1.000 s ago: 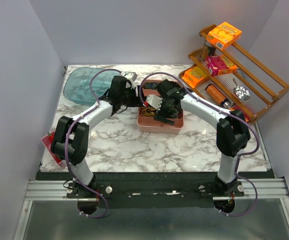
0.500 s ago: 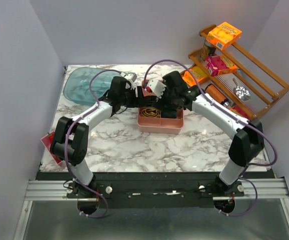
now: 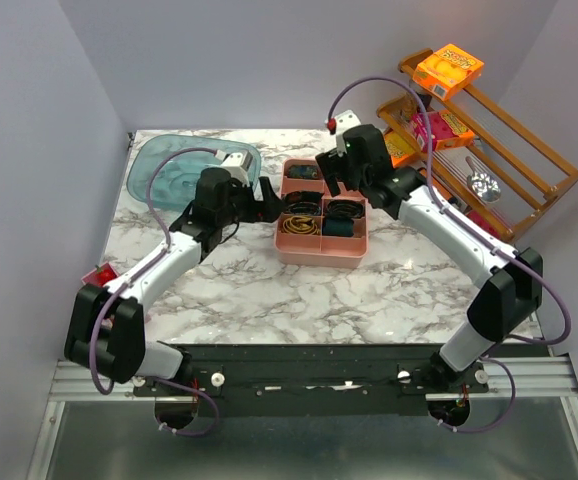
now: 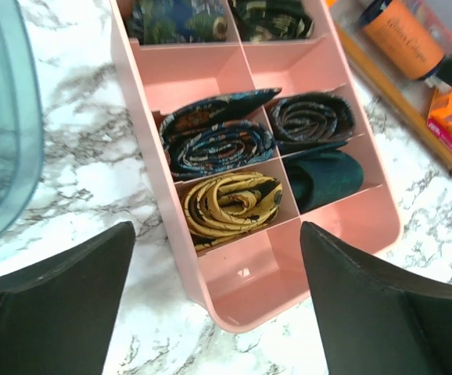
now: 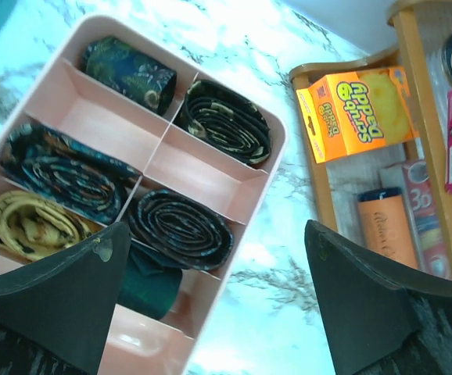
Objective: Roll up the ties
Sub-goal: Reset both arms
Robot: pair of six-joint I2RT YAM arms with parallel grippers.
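Ties are sitting coiled in the pink divided tray [image 3: 321,258] mid-tabletop, with both pincers gaping wide and gripping nothing.
The left pincer [image 4: 217,228] is hovering by the tray's left edge, looking down on the gold-patterned tie [image 4: 230,205] beside the teal-green tie [image 4: 328,178]. The blue-patterned tie [image 4: 214,141] and the black coiled tie [image 4: 308,121] are lying in the row behind. The right pincer [image 5: 217,226] is hanging above the tray's far end, where two more rolled ties [image 5: 128,70] are resting side by side. The marble tabletop [image 3: 269,290] is also carrying a teal dish [image 3: 174,170] at far left and a wooden rack [image 3: 529,170] at right.
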